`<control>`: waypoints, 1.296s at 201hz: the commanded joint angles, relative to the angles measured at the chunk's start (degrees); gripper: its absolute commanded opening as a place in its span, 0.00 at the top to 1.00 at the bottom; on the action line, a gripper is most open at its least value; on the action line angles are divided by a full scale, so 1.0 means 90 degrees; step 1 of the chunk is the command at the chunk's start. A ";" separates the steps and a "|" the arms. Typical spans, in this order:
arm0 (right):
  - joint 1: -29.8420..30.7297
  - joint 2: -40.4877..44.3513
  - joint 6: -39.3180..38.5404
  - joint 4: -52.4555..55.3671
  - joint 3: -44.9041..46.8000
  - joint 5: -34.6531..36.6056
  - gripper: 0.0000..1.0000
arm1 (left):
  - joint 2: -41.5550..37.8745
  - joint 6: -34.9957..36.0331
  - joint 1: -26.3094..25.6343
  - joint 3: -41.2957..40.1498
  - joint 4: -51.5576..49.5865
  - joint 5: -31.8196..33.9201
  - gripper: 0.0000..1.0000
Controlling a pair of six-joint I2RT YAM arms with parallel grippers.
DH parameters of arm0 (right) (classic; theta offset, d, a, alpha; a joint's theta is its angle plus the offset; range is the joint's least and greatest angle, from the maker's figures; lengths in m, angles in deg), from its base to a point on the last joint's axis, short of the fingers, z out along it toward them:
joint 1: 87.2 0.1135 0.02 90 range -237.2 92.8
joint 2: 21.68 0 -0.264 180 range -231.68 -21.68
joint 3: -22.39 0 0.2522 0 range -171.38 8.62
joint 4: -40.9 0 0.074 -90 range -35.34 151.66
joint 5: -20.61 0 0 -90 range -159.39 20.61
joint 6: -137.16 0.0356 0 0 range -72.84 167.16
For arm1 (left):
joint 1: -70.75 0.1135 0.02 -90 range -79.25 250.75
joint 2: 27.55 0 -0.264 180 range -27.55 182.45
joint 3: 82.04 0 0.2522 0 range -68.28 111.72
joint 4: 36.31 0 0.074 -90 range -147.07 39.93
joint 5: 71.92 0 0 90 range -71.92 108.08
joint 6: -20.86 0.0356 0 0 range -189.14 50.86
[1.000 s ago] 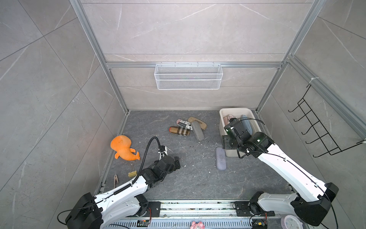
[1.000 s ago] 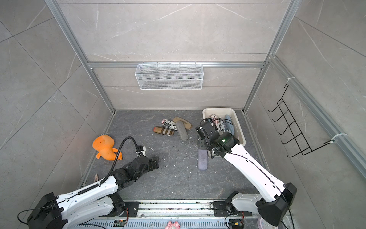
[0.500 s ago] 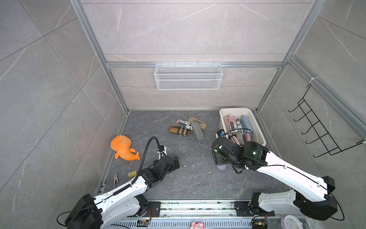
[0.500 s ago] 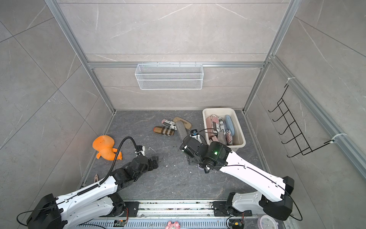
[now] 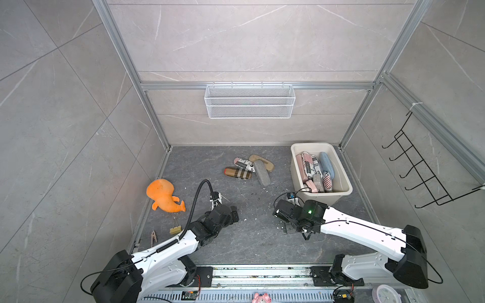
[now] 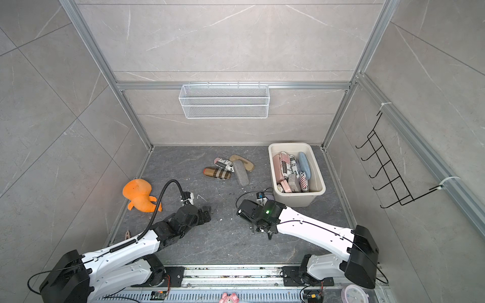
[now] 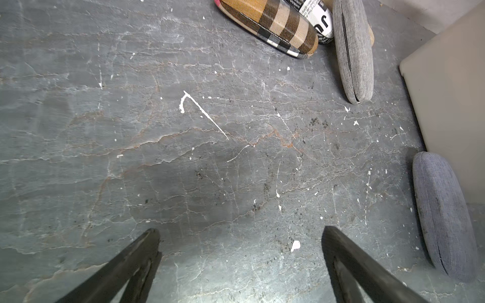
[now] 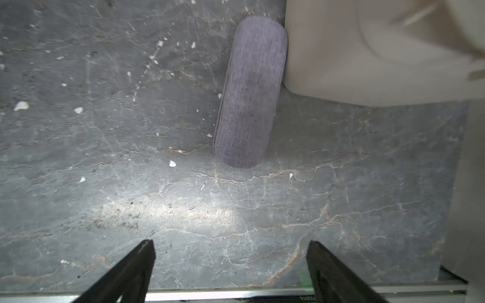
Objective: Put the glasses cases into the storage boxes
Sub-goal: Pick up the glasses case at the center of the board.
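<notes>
Right gripper [image 8: 231, 245] has its dark tapered jaws spread wide, holding nothing over veined slate floor [image 8: 131, 183]; the oblong woven lilac case [image 8: 249, 91] lies just ahead of it, touching the smooth cream tub [image 8: 341, 52]. Left gripper [image 7: 240, 230] also gapes empty, with plaid case [image 7: 275, 26] and grey fabric case [image 7: 354, 49] well ahead.

Five glasses cases lie loose on the counter [image 5: 236, 241]: one brown plaid case [image 5: 237, 173], one newspaper-print case [image 5: 244, 164], one tan case [image 5: 261, 159], one grey case [image 5: 262, 176] and one lilac case [image 8: 249, 91]. One cream storage tub [image 5: 341, 181] holds several more cases, the exact number unclear. One orange plush toy [image 5: 164, 195], one white wire basket [image 5: 249, 105], one black wall rack [image 5: 417, 170].
</notes>
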 commanded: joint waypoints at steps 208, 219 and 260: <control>-0.1527 -0.0461 -0.0552 -0.2237 0.0993 -0.0533 0.00 | 0.0299 -0.0075 0.0043 0.0278 0.0242 -0.0123 0.02; -0.1577 -0.0518 -0.0541 -0.2288 0.1008 -0.0574 0.00 | 0.0307 -0.0066 0.0053 0.0294 0.0201 -0.0119 0.02; -0.1715 -0.0590 -0.0594 -0.2429 0.0985 -0.0552 0.00 | 0.0324 -0.0040 0.0073 0.0290 0.0219 -0.0109 0.02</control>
